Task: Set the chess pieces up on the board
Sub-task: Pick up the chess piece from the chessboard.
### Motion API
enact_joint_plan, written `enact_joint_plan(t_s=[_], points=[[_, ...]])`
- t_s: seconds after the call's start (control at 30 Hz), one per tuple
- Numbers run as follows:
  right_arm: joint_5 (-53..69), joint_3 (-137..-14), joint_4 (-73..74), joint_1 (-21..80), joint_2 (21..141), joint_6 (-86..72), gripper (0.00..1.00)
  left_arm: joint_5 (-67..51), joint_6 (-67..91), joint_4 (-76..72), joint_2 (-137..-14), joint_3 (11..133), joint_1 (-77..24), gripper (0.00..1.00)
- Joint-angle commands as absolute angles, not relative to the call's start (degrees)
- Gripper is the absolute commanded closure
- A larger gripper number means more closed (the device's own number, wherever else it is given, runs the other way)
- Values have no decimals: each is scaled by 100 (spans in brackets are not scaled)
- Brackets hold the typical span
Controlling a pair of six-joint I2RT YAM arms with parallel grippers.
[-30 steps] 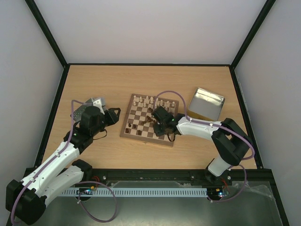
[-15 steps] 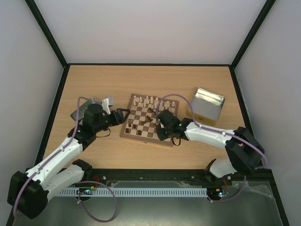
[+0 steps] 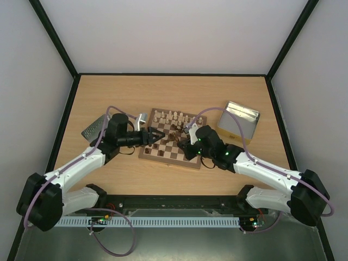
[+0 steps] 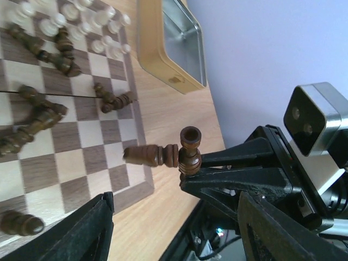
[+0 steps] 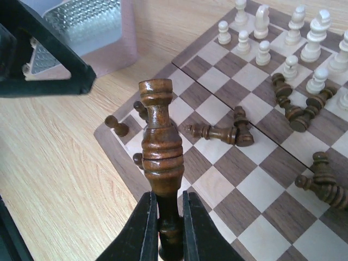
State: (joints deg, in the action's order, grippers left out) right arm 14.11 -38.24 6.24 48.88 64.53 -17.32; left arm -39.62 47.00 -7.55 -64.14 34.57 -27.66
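The board (image 3: 163, 154) lies mid-table. Cream pieces (image 3: 173, 116) stand along its far rows, also in the right wrist view (image 5: 262, 53). Several dark pieces (image 3: 172, 136) lie toppled on the middle squares (image 5: 216, 132). My right gripper (image 3: 188, 145) (image 5: 166, 202) is shut on a tall dark brown piece (image 5: 161, 152), held above the board. That piece also shows in the left wrist view (image 4: 188, 161). My left gripper (image 3: 155, 136) (image 4: 175, 217) is open and empty, over the board's left side and pointing at the right gripper.
A silver tin (image 3: 239, 120) stands right of the board. A dimpled silver lid (image 3: 92, 128) lies left of it, also in the right wrist view (image 5: 87, 24). A dark pawn (image 5: 116, 125) stands on the board's near-left corner. Black frame rails bound the table.
My left gripper has swung right from the lid to the board's left side. My right gripper is still over the board with the dark piece.
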Motion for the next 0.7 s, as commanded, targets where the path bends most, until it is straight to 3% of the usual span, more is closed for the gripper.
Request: enact_joint_plan(t_s=[0.0,0.27,0.57,0.67], points=[[1481,-3734,193,4921,6302,-1576,98,-4419,4918,-1101,-6637,3711,-2911,36],[1495,-3742,209,4920,6409,-1556,98,-4334,5597,-1868,-7026,3656,-3087,43],[1594,-3753,222,4921,6554,-1551,98,-4137,5818,-2148,-7502,3803,-3170,60],[1630,-3692,227,4922,6573,-1597,98,-4165,5803,-2191,-7618,3857,-3172,60]])
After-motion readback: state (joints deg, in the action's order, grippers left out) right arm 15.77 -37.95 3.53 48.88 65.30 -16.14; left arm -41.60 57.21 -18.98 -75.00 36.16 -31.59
